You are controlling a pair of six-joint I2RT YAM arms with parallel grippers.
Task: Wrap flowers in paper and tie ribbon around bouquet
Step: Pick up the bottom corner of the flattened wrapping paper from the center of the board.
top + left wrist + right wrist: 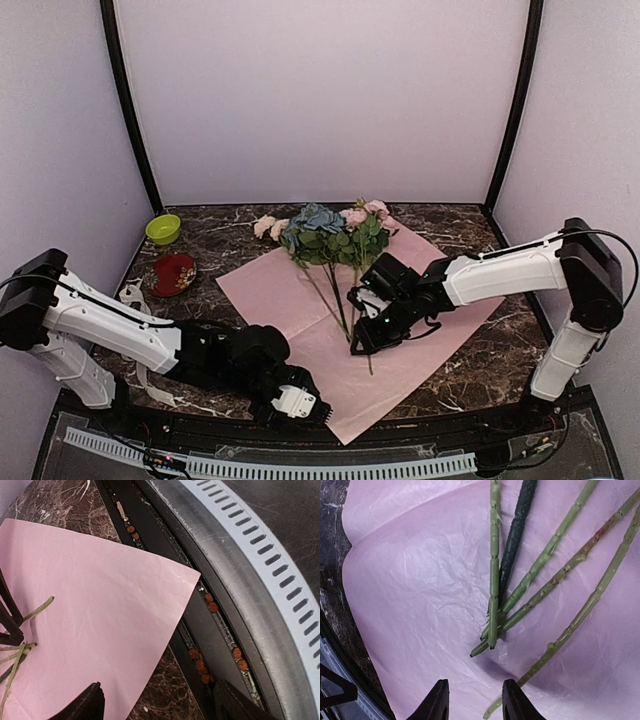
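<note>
Worktop (470,370): dark veined marble, carrying everything listed.
Green bowl (163,229): far left corner; its inside is too small to read.
Red plate (172,274): just near of the bowl; I cannot make out any contents.
Ribbon (133,294): cream band lying loose beside the red plate, trailing towards the near edge, partly hidden by the left arm.
Paper (290,295): spread flat, pink face up and creased; its near corner (192,575) overhangs the black rail at the worktop edge.
Flowers (330,240): lying on the paper, heads towards the back wall, stems (495,580) fanning towards the near side.
Left gripper (297,403): low at the paper's near corner; fingers (90,702) wide apart, clamping nothing.
Right gripper (366,335): over the stem ends; fingers (436,700) partly apart, with one thin stem tip showing in the gap, not pinched.
Rail debris (200,662): small orange-brown discs in the channel; I cannot tell what they are.
Cut off: the right arm covers the middle of the stems.
</note>
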